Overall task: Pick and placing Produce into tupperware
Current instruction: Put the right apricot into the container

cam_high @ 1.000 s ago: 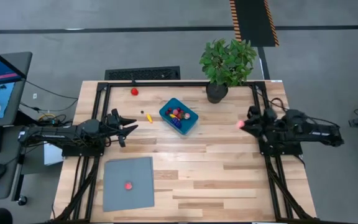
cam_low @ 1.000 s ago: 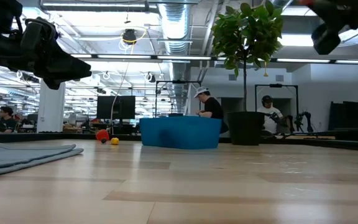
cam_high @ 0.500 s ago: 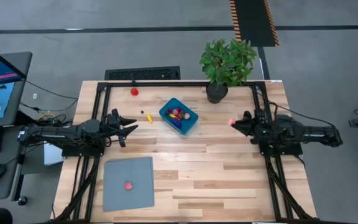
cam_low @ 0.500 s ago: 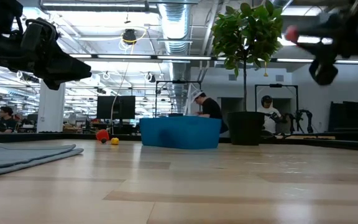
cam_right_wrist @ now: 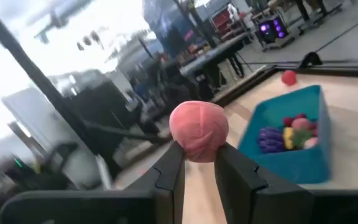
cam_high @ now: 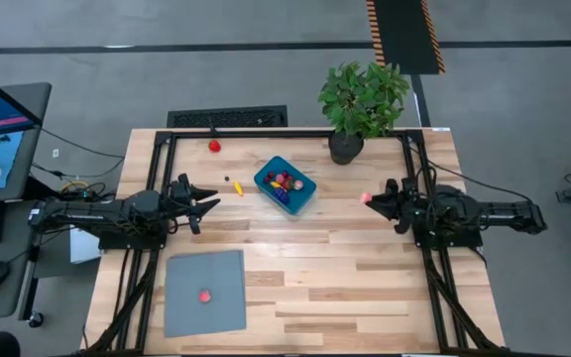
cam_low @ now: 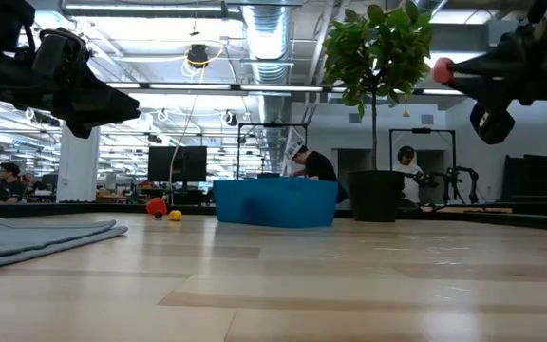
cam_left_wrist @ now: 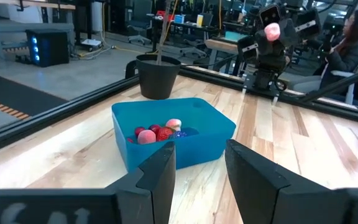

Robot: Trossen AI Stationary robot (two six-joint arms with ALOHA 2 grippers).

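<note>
Several tiny toy fruits, red, pink, yellow and purple (cam_high: 284,182), already lie inside the small teal-blue rounded-rectangular plastic tupperware (cam_high: 299,203), which sits near the far middle of the pale wooden slatted table (cam_high: 365,288), just beside the black-potted leafy green plant (cam_high: 362,99). One more piece is in hand: the right gripper (cam_high: 370,198), held above the table to the right of the tupperware and well apart from it, has its two dark fingers (cam_right_wrist: 166,171) closed narrowly around a small pink round toy fruit (cam_right_wrist: 198,131), which shows clamped between them in the right wrist view and raised high in the low view. That fruit is being lowered well apart from the container, so I judge the current step as a lowering in mid-course. The left gripper (cam_high: 206,201) waits over the table's left side, facing the tupperware, its fingers (cam_left_wrist: 160,177) parted with nothing between them. At least four pieces remain outside: a small red round toy (cam_high: 214,146) near the far left edge, a tiny yellow elongated toy (cam_high: 238,187) and a tiny dark piece (cam_high: 228,179) just left of the tupperware, and a small red-pink toy (cam_high: 204,296) resting on the flat grey square sheet (cam_high: 181,283) at the near left. By this count the task looks roughly past its halfway point, with these stragglers left.
</note>
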